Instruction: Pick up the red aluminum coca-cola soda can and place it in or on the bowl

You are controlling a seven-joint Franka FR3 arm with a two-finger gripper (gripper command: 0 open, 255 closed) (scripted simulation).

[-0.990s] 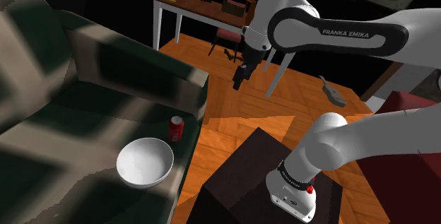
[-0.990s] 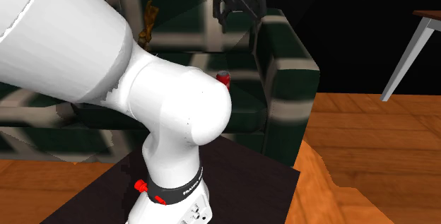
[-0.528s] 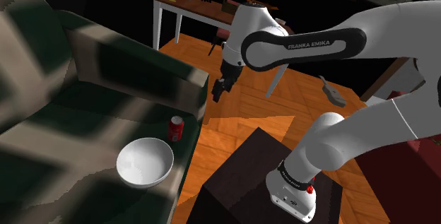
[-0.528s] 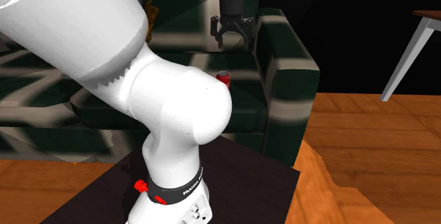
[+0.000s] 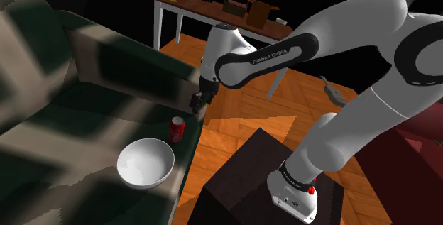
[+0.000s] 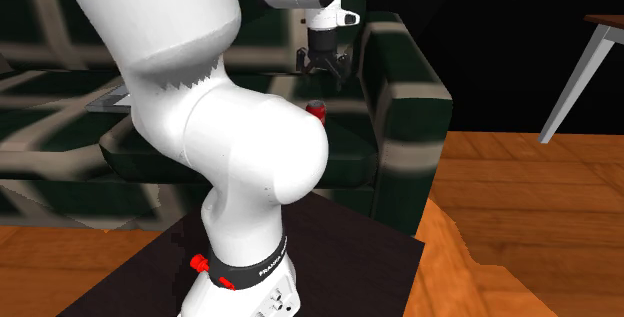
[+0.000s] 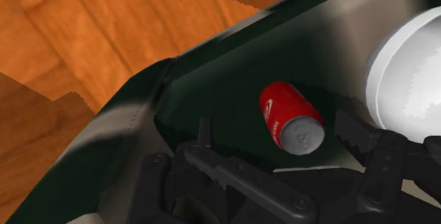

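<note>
Gripper [image 6: 323, 67] black, jaws apart | red cylindrical can [image 7: 286, 113], grey top, upright | round white bowl [image 5: 145, 164] near

One can [image 5: 177, 128], one bowl [image 5: 145, 164]

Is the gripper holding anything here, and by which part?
Nothing is held. The gripper is open above the red can, which stands untouched on the sofa.

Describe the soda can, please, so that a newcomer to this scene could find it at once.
Look at the dark green sofa and find the white bowl on its seat. The can stands upright beside that bowl, small, red with a grey top.
</note>
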